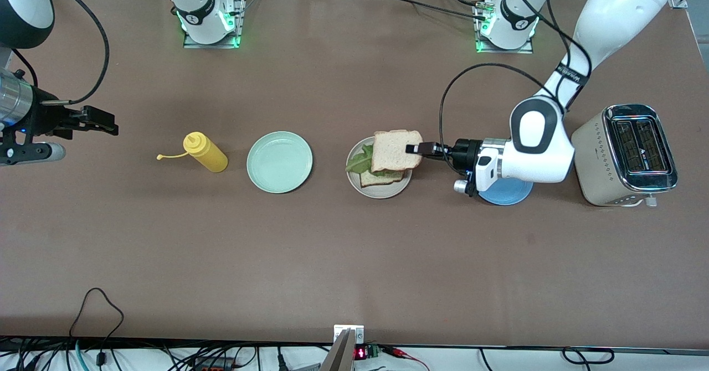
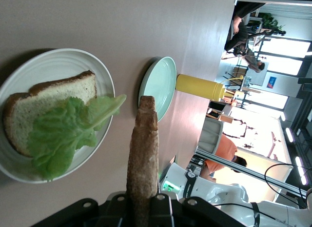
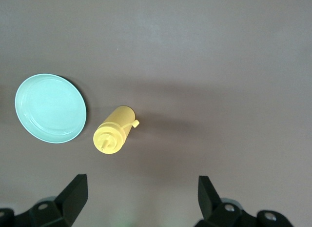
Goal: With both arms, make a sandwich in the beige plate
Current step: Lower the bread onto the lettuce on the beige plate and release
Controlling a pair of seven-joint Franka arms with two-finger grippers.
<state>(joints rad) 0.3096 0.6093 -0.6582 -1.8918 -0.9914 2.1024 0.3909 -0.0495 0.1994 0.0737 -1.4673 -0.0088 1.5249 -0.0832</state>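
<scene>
The beige plate sits mid-table and holds one toast slice with a green lettuce leaf on it. My left gripper is shut on a second toast slice and holds it flat well above the plate, partly over the lettuce. In the left wrist view the held toast shows edge-on between the jaws of the left gripper, with the plate, lower toast and lettuce in view. My right gripper waits open and empty over the right arm's end of the table, as its wrist view shows.
A mint green plate lies beside the beige plate toward the right arm's end, then a yellow squeeze bottle. A blue plate lies under my left wrist. A toaster stands at the left arm's end.
</scene>
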